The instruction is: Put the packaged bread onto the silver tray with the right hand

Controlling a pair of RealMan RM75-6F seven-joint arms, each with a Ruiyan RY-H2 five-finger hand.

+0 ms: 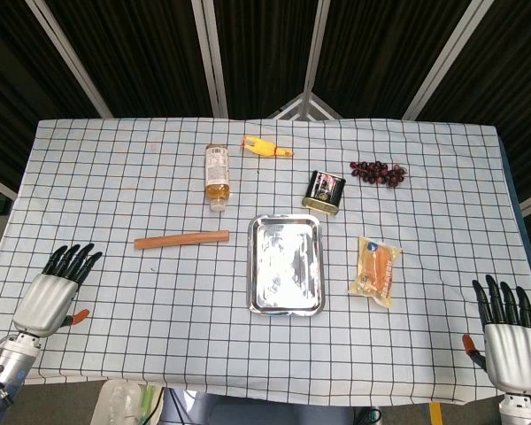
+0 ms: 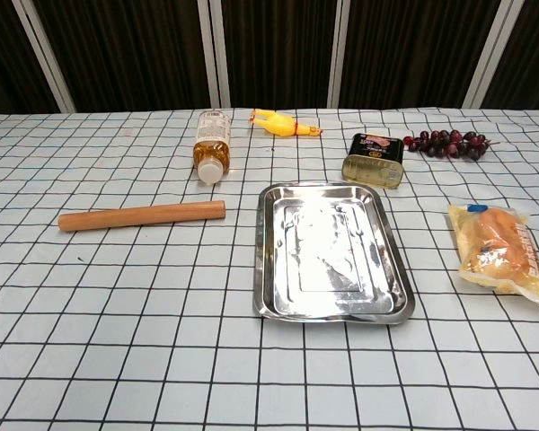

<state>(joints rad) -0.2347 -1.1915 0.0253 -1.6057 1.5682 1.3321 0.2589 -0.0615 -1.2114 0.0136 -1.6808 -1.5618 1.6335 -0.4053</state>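
Observation:
The packaged bread, orange rolls in clear wrap, lies on the checked cloth just right of the silver tray. The tray holds nothing. My right hand rests at the table's near right corner, fingers spread and holding nothing, well to the right of the bread. At the near left edge my left hand lies flat, fingers apart and free of any object. Neither hand shows in the chest view.
Behind the tray stand a dark tin can, a lying bottle, a yellow rubber chicken and dark grapes. A wooden rod lies left of the tray.

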